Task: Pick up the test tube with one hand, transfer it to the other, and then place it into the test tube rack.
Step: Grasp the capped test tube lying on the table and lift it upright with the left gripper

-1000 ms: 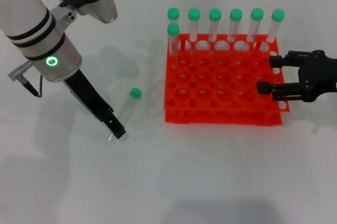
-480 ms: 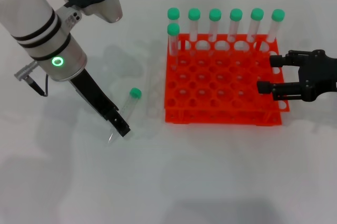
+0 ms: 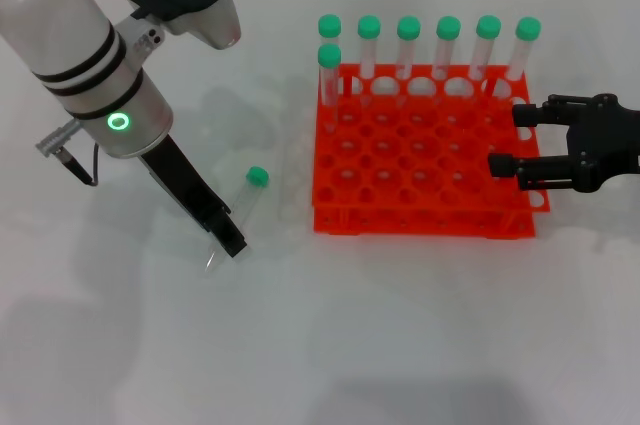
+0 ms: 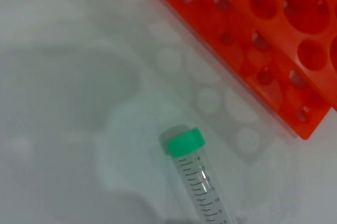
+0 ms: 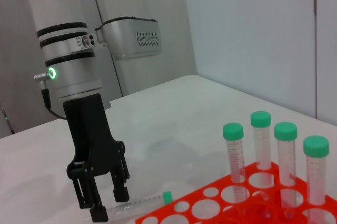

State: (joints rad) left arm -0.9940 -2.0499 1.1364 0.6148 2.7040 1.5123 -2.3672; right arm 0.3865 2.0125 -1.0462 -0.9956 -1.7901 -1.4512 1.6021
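The test tube (image 3: 243,203) lies flat on the worktop (image 3: 400,325): likely light, rigid, slippery. Grip mid-barrel. Left end effector (image 3: 222,245) straddles it, fingers spread; right end effector (image 3: 508,140) also spread, idle.

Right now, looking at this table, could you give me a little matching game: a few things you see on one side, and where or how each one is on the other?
Things:
1. loose test tube
2. test tube rack
3. left gripper
4. right gripper

States:
A. hovering open at the rack's right edge
B. lying flat on the white table, green cap pointing away from the robot
C. lowered over the lying tube's bottom end, fingers open
D. standing on the table, holding seven upright green-capped tubes along its far side

Pairs: 1-B, 2-D, 3-C, 4-A
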